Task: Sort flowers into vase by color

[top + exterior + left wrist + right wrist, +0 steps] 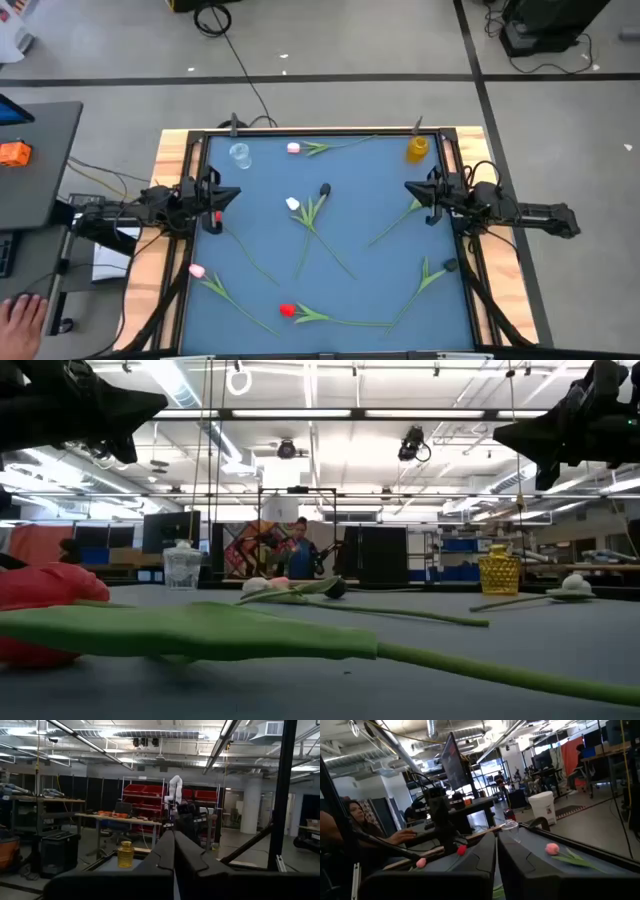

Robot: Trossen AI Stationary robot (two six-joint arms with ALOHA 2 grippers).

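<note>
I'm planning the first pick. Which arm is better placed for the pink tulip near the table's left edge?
Left. In the high view, that pink tulip lies on the left arm's side, close to the left gripper. The right gripper waits across the table, with other flowers between.

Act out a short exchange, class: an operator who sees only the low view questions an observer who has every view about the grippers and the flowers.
Operator: Are the grippers open?
Observer: No. In the wrist views the left gripper and the right gripper each have their fingers pressed together.
Operator: Is any flower lying outside my picture?
Observer: Yes. The high view shows a pink flower at the front left, apart from both grippers.
</note>
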